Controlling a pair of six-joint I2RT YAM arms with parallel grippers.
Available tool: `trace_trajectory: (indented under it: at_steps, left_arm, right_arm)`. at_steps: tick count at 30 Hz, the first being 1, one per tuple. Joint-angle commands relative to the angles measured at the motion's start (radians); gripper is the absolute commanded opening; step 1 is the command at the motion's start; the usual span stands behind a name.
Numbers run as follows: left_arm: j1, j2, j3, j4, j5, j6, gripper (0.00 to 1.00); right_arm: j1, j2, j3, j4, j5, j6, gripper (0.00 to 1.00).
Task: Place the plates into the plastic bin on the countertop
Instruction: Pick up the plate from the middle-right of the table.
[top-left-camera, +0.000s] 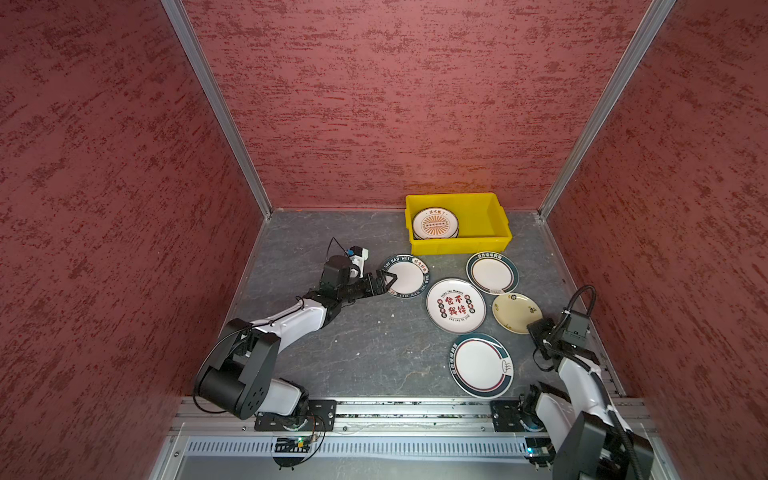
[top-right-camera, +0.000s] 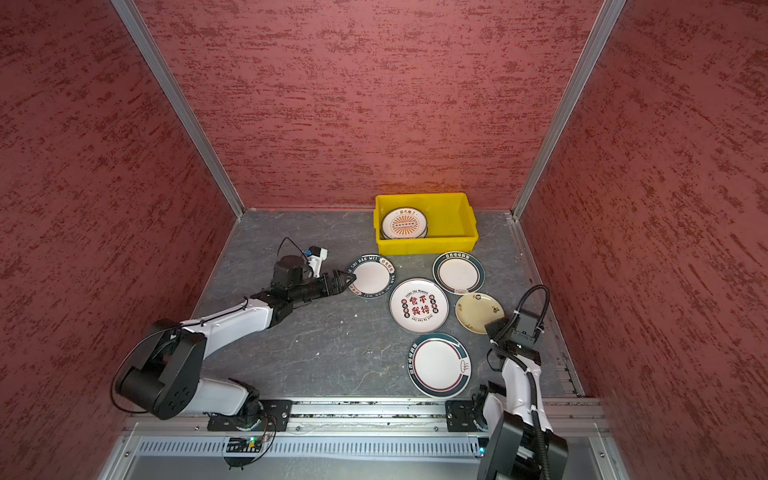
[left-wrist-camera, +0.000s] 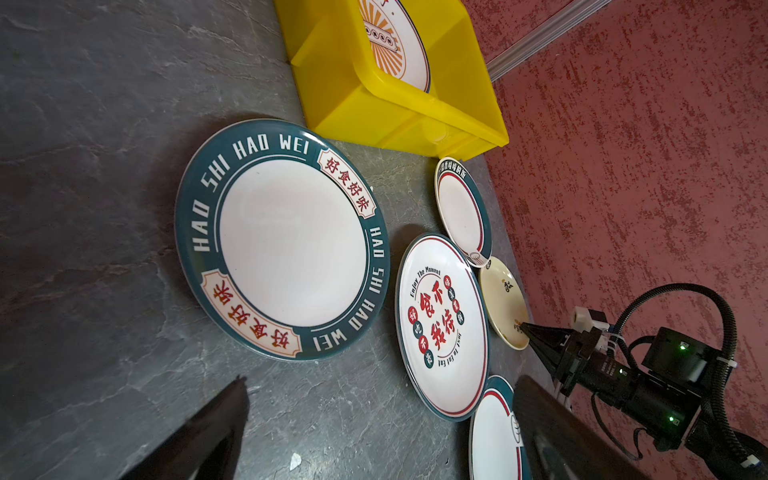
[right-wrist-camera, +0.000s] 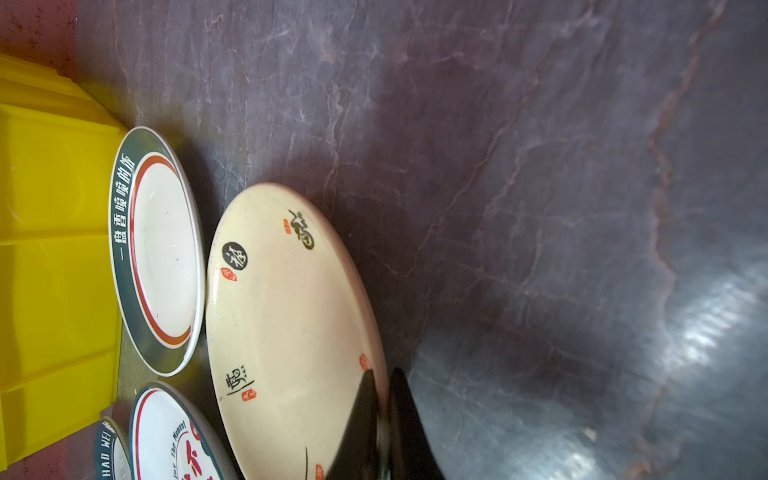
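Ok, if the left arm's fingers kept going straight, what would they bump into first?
Most likely the teal-rimmed HAO SHI HAO WEI plate. The left gripper, fingers open, points right at its near rim. Depth is hard to judge, so one finger might slide under it.

Both top views looked steeply down from high over the whole tabletop (top-left-camera: 365, 353). The left wrist camera sat low, facing the HAO SHI HAO WEI plate (left-wrist-camera: 282, 241) and yellow bin (left-wrist-camera: 395, 112); the right wrist camera skimmed close over the cream plate (right-wrist-camera: 291, 324), seen in both wrist views.
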Motion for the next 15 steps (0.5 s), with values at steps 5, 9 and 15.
trace_trajectory:
  at_steps: [5, 9, 15]
  left_arm:
    - [0.003, 0.012, 0.013, 0.019, 0.001, -0.004, 0.99]
    - [0.004, 0.005, 0.010, 0.022, -0.003, -0.003, 0.99]
    - [0.004, 0.006, 0.007, 0.029, 0.001, -0.007, 0.99]
  right_arm:
    - [0.001, -0.036, 0.026, -0.078, 0.035, -0.004, 0.00]
    - [0.001, -0.041, 0.069, -0.119, 0.033, -0.028, 0.00]
    - [0.001, -0.085, 0.165, -0.207, 0.061, -0.036, 0.00]
